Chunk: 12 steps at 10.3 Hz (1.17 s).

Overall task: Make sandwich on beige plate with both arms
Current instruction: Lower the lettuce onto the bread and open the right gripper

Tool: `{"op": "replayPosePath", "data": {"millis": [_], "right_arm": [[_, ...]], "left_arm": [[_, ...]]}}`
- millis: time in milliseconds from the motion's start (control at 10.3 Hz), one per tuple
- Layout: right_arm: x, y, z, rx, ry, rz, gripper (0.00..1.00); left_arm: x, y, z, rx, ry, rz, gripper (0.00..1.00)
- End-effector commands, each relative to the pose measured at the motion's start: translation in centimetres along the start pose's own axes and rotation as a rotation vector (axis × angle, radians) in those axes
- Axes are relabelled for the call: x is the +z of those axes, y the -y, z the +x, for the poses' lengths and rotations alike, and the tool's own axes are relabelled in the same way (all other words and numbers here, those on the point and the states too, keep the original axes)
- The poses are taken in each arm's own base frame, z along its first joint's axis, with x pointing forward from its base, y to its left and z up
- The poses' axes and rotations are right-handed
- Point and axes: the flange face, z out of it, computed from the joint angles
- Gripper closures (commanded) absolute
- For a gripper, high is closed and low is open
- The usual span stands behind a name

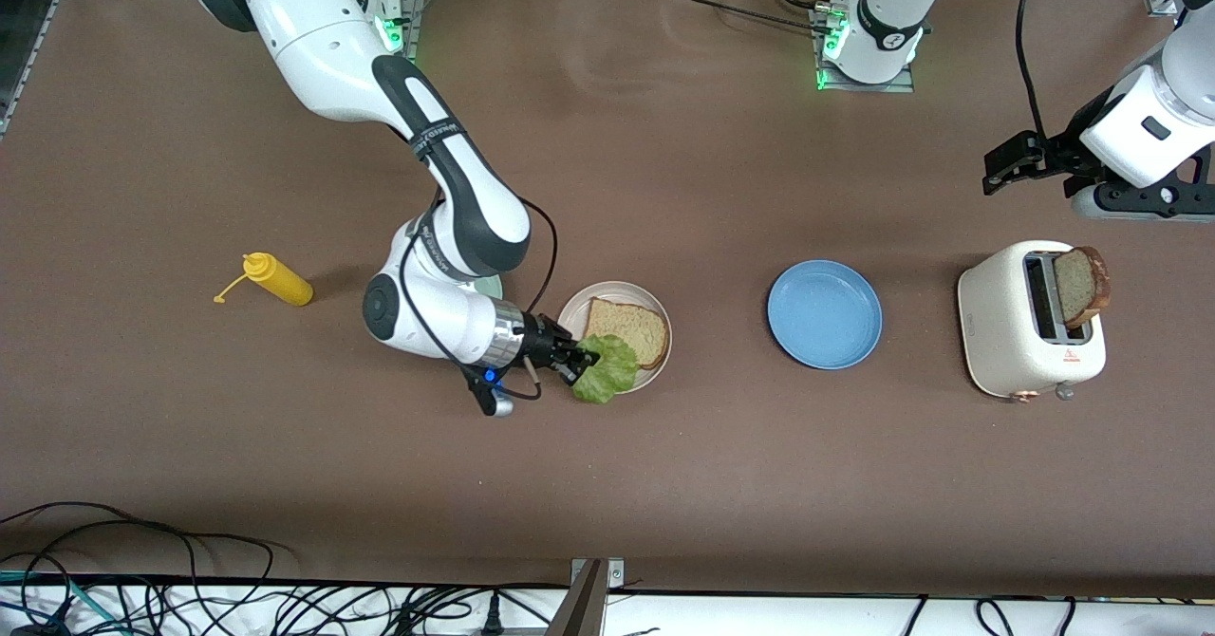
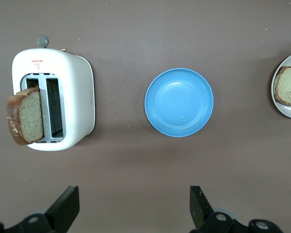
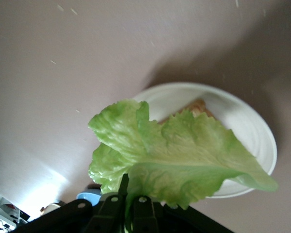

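The beige plate (image 1: 575,317) (image 3: 252,130) carries one slice of tan bread (image 1: 628,329). My right gripper (image 1: 581,361) (image 3: 134,194) is shut on the stem end of a ruffled green lettuce leaf (image 1: 607,370) (image 3: 174,155). The leaf hangs over the plate's edge nearer the front camera and covers a corner of the bread. A second bread slice (image 1: 1083,285) (image 2: 26,116) stands tilted in a white toaster (image 1: 1016,332) (image 2: 77,97). My left gripper (image 1: 999,167) (image 2: 133,195) is open and holds nothing, up in the air by the toaster.
A blue plate (image 1: 824,314) (image 2: 179,102) lies empty between the beige plate and the toaster. A yellow squeeze bottle (image 1: 278,279) lies toward the right arm's end. A mint-green plate (image 1: 491,287) shows only as a sliver under the right arm.
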Motion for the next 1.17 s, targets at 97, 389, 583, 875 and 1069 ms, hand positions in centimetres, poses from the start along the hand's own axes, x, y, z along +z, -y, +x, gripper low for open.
{"op": "replayPosePath", "data": {"millis": [97,389,583,875,1069], "right_arm": [[3.3,-1.5,-2.3,0.028,0.047,-0.038,1.00],[6.6,-2.9,-3.2,0.012,0.059,-0.084,1.00],[7.1,-3.2,-3.2,0.003,0.058,-0.093,0.84],[6.3,-2.9,-2.6,0.010,0.046,-0.087,0.14],[5.0,-2.2,-1.9,0.011,0.033,-0.068,0.00]], "left_arm": [[-0.6,0.0,0.1,0.000,0.003,0.017,0.00],[-0.6,0.1,0.1,0.000,0.003,0.015,0.00],[-0.6,0.1,0.1,-0.002,0.003,0.012,0.00],[-0.6,0.1,0.1,0.000,0.003,0.012,0.00],[-0.6,0.1,0.1,0.000,0.003,0.012,0.00]]}}
